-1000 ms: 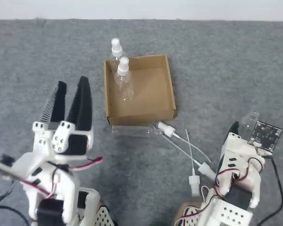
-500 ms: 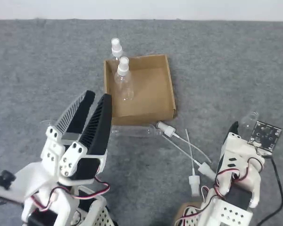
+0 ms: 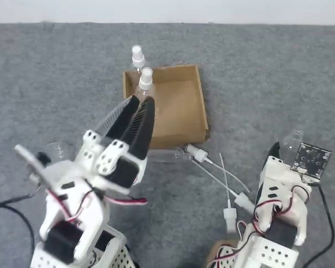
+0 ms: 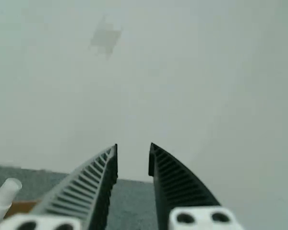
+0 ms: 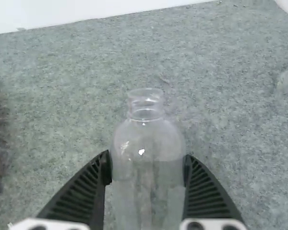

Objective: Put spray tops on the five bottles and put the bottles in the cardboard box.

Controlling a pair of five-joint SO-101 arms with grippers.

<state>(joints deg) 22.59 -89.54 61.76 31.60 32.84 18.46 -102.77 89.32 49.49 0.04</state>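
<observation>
Over the left edge of the cardboard box [image 3: 181, 106], left tool [image 3: 139, 105] slightly parted, empty, right tool [image 5: 145, 163] clamping uncapped bottle [image 5: 145, 136]

The left gripper [image 3: 138, 104] hides the lower part of the boxed bottle [image 3: 146, 78], part of the box [image 3: 184, 106] wall and 1 end of the lying bottle [image 3: 170, 156]. The held bottle [image 5: 146, 143] runs off the right wrist view.

A: Bright, even light over the grey carpet [image 3: 279, 72]; it seems to fall from above.
B: Agreed; shadows are soft; the cardboard box [image 3: 184, 106] casts hardly any.
A: Glare?
B: Small white glints on the clear bottle [image 5: 145, 158]; the wall [image 4: 192, 76] is pale and flatly lit; one dim grey patch [image 4: 105, 36] sits high on it.
</observation>
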